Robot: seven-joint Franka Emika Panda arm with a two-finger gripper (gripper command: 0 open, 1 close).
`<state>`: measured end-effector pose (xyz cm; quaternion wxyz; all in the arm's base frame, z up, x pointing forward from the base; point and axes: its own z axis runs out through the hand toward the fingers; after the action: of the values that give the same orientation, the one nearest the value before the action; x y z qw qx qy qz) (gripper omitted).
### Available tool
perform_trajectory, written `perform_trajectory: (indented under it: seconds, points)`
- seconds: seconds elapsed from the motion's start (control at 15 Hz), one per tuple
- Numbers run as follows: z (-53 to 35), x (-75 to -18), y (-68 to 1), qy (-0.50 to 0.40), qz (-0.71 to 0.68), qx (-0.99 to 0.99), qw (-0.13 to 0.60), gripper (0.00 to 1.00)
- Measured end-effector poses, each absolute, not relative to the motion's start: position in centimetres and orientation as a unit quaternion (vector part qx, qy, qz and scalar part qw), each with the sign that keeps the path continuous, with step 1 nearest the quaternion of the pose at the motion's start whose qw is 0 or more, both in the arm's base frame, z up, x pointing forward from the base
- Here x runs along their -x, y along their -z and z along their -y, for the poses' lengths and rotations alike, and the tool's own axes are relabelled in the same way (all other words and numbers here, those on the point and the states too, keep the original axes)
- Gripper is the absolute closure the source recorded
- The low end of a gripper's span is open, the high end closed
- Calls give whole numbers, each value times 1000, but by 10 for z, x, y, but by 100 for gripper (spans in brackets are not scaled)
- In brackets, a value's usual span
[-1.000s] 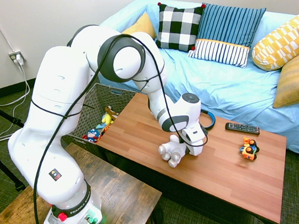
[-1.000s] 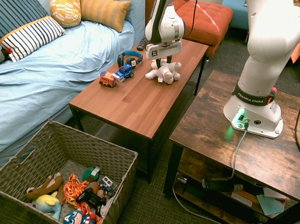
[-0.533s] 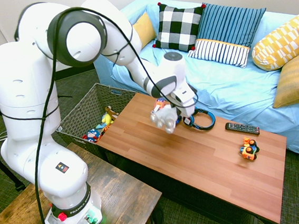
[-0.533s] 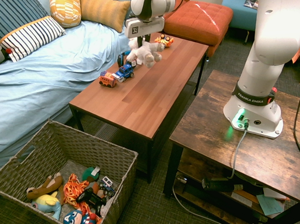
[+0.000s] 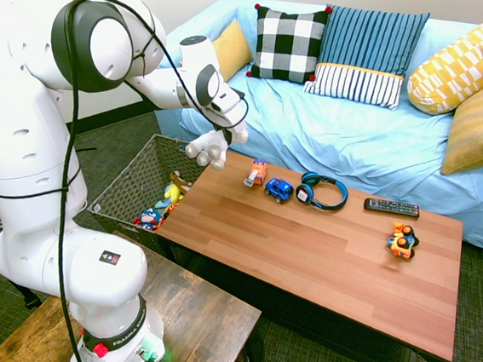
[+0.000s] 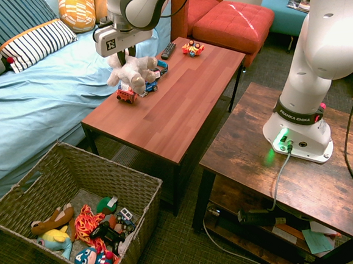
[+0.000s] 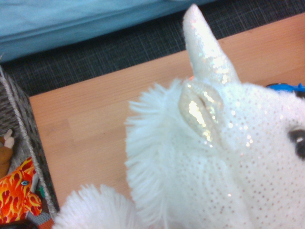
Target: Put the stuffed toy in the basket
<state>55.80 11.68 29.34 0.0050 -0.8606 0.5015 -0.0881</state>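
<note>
As the pincer [image 6: 126, 57] grips it, the stuffed toy [image 6: 136, 71]: hangs raised over the bench [image 6: 163, 121], toward its sofa side, outside the basket [image 6: 112, 175].
Pincer: closed on the plush, dark fingers drawn in narrow at its upper side.
Horn [image 7: 205, 47]: pale and glittery, on the toy's head in the wrist view, with a shiny gold ear [image 7: 196, 116], a fluffy white mane [image 7: 155, 152] and a dark eye [image 7: 299, 142].
Basket: a dark woven one, just beyond the end of the bench.
Basket's contents: a brown plush [image 6: 53, 220], a yellow and light-blue toy [image 6: 56, 239], a blue-red figure [image 6: 93, 259] and an orange patterned toy [image 6: 88, 226], among others.
Red-orange car [image 5: 256, 173]: on the bench, nearest the basket of the things there.
Blue car [image 5: 279, 190]: between that car and the headphones [image 5: 343, 192].
Remote [image 5: 391, 208]: lying flat past the headphones.
Orange toy vehicle [image 5: 402, 241]: near the far end of the bench.
Sofa [image 5: 348, 136]: beside the bench, under a light-blue cover, with patterned cushions [image 5: 290, 43].
</note>
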Motion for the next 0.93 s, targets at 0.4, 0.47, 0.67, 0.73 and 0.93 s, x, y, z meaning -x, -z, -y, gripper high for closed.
perform_trajectory:
  seconds: [0.4, 0.47, 0.67, 0.73, 0.93]
  points:
    - [-293, -585, -298, 100, -441, 891, 34, 100]
    - [-324, -587, -291, 98, -425, 899, 37, 100]
    - [-399, -587, -239, 79, -382, 920, 38, 100]
    - [-417, -586, -217, 66, -370, 926, 37, 100]
    - [-446, -593, -165, 16, -342, 939, 33, 0]
